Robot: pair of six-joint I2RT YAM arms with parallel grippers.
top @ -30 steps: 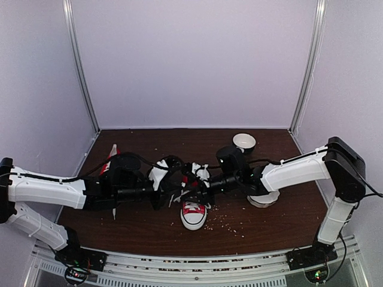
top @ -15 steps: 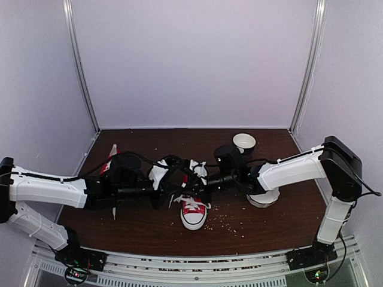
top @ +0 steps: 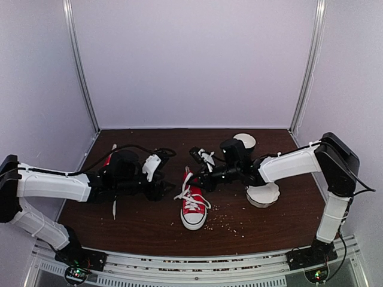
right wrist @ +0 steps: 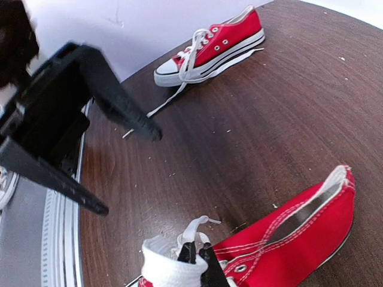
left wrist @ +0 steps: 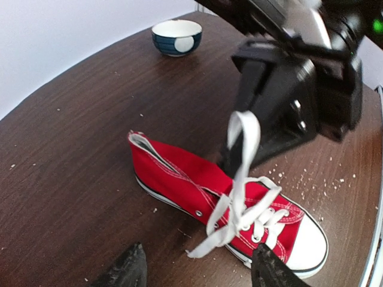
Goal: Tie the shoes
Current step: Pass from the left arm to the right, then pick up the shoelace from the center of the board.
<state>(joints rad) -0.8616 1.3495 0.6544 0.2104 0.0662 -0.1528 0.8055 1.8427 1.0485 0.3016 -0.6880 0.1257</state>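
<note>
left gripper [left wrist: 200,267]: fingers spread wide, nothing between them. It sits low over the table [top: 257,230], just left of the centre shoe [top: 192,209], and touches neither the shoe nor its lacing.

right gripper [right wrist: 196,258]: fingers pressed together, pinching a bunch of white lace [left wrist: 242,149]. It hangs above the far end of the centre shoe, near the heel opening. The lace runs from the pinch down to the eyelets.

The two grippers face each other across the shoe with a clear gap between them.

centre shoe: red canvas sneaker with a white toe cap, upright on its sole mid-table. Toe points to the near edge, heel to the far side. It is laced through the eyelets but not tied. Loose lace lies over the tongue and spills off the left side onto the wood.

second shoe [right wrist: 212,42]: same red/white type, on the left part of the table beyond the left arm and well apart from the first. The top view shows only a sliver of red. The right wrist view shows it untied, with one lace trailing onto the table.

Other items:
- A blue-and-white bowl [left wrist: 176,36] stands upright at far right.
- A white scalloped dish [top: 263,194] is right of the centre shoe, partly under the right forearm.
- Crumbs [top: 226,222] are scattered on the wood near-right of the shoe.
</note>
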